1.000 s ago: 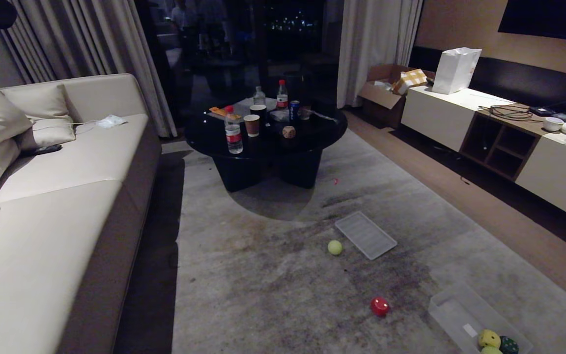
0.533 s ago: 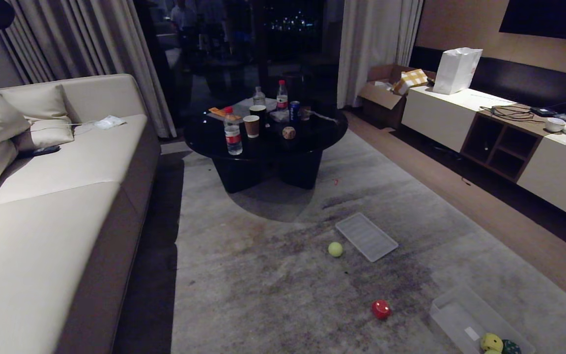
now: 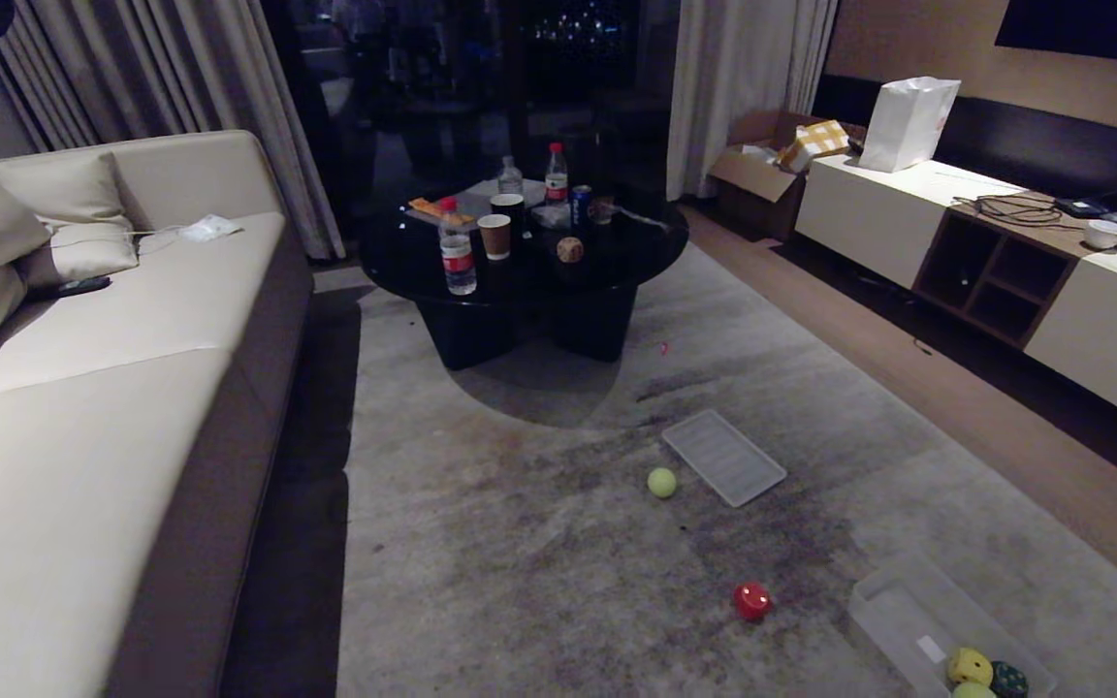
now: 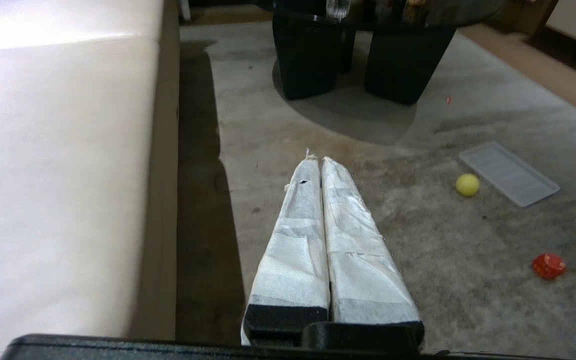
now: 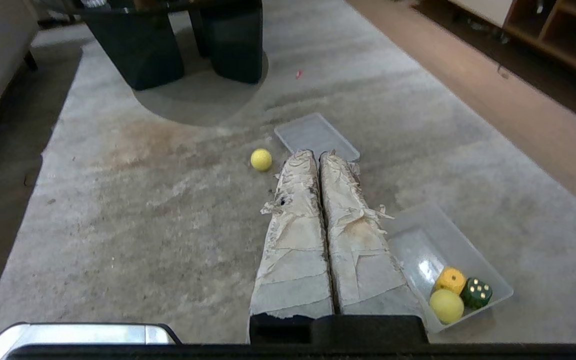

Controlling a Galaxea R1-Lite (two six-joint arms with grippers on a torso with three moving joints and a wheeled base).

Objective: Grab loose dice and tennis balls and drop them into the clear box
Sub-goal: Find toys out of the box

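Observation:
A loose tennis ball lies on the grey carpet beside a flat ribbed lid. Nearer to me, a red die rests on the carpet left of the clear box. Inside the box sit a yellow die, a dark green die and a second tennis ball. A tan die stands on the black table. Both arms are outside the head view. My left gripper is shut and empty above the carpet by the sofa. My right gripper is shut and empty, with the box close beside it.
A long beige sofa fills the left side. The round black table carries bottles, cups and a can. A low white cabinet runs along the right wall, past a strip of wooden floor.
The whole head view has shifted slightly, so the camera moved. The balls, dice, box and lid lie where they were.

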